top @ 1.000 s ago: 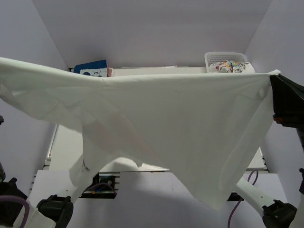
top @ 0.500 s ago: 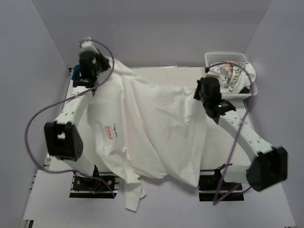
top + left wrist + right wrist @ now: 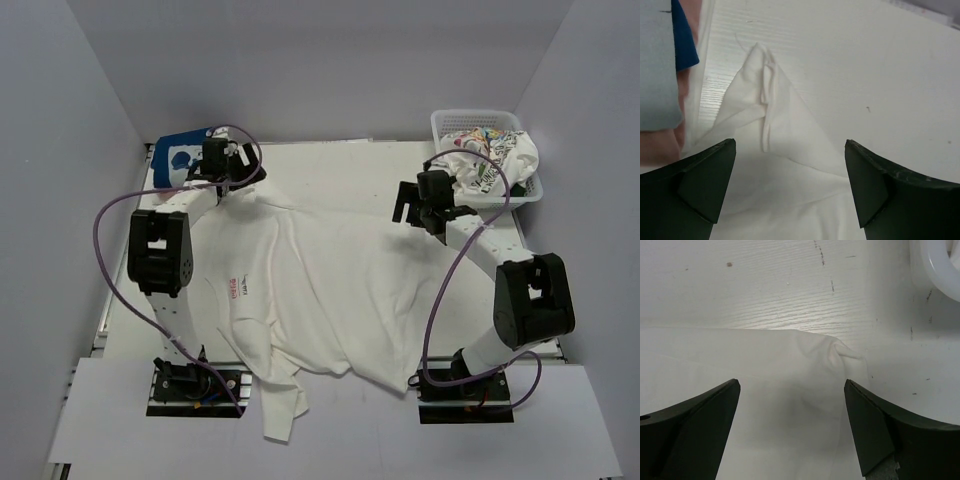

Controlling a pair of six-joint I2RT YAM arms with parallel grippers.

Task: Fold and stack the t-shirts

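The large plain white t-shirt [image 3: 330, 280] lies spread and wrinkled over the table, with a small red logo near its left side. Its near end hangs over the front edge. My left gripper [image 3: 236, 172] stands open just above the shirt's far left corner [image 3: 765, 100], with nothing between its fingers [image 3: 790, 145]. My right gripper [image 3: 408, 206] is open over the far right corner [image 3: 835, 352], also holding nothing [image 3: 791, 382]. A blue t-shirt [image 3: 185, 155] with a pale panel lies at the far left; a pink cloth edge [image 3: 682, 95] shows beside it.
A white mesh basket [image 3: 478, 116] stands at the far right corner, its rim [image 3: 935, 270] close to my right gripper. A white t-shirt with colourful prints [image 3: 492, 165] spills out of it. Purple cables loop off both arms. White walls close in the table.
A second ago the white t-shirt hung stretched in the air between both shut grippers. It now lies on the table and both grippers have opened and let go of its corners.
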